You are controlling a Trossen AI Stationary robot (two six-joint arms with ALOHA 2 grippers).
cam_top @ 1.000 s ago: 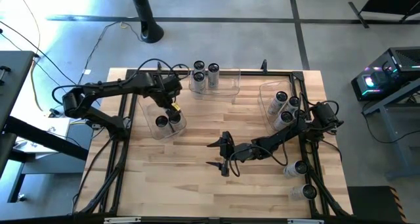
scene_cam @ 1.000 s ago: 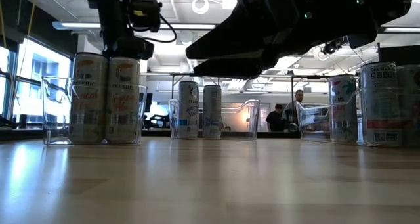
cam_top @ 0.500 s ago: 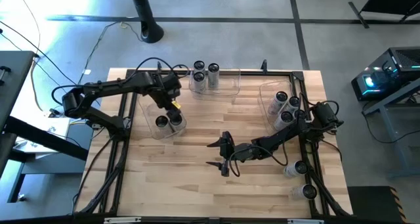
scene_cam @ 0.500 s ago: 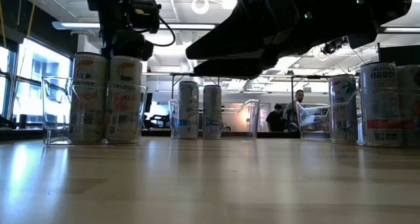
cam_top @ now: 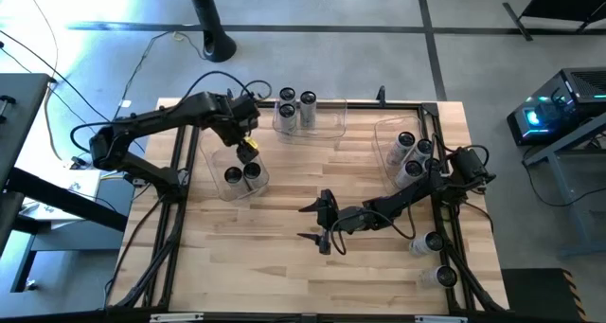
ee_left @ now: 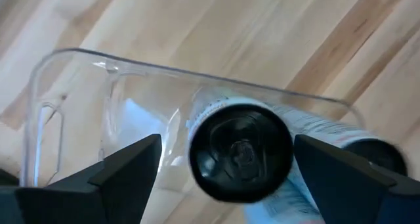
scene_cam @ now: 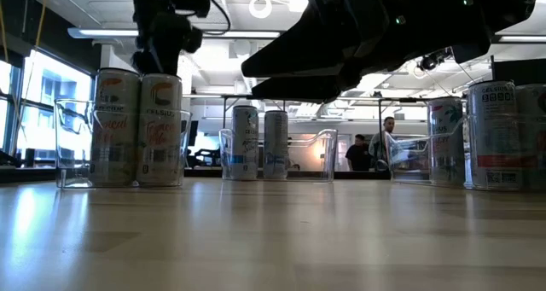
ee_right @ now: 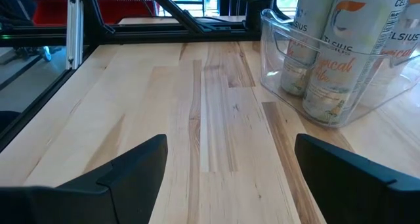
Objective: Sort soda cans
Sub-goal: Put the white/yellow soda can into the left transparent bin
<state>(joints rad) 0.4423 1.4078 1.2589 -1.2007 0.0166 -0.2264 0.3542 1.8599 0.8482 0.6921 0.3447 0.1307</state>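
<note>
Your left pincer [cam_top: 248, 150] is hanging with its fingers [ee_left: 125, 168] spread wide and gripping nothing, just above the left bin [cam_top: 213, 164]. Directly beneath it in the left wrist view, a can's dark top [ee_left: 240, 152] is sitting between the two fingers without touching either. That can [cam_top: 252, 170] is standing upright inside the bin, touching a second can [cam_top: 233, 176] beside it; in the low view the pair [scene_cam: 136, 129] are showing orange lettering behind the clear wall.

Your right pincer [cam_top: 320, 223] is waiting near the middle of the tabletop [cam_top: 284, 266], its fingers [ee_right: 118, 175] also standing wide and empty, pointing across the bare wood toward the left bin.

Farther out, three cans [cam_top: 295, 105] are standing in the bin at the far edge [cam_top: 327, 124]. Four more cans [cam_top: 411, 152] are sitting in the bin at the right side [cam_top: 383, 138]. Two cans, [cam_top: 432, 241] and [cam_top: 443, 278], are lying loose on the tabletop near the right front corner, outside any bin.

In the low view, a person [scene_cam: 386, 142] is showing in the room behind the tabletop.
</note>
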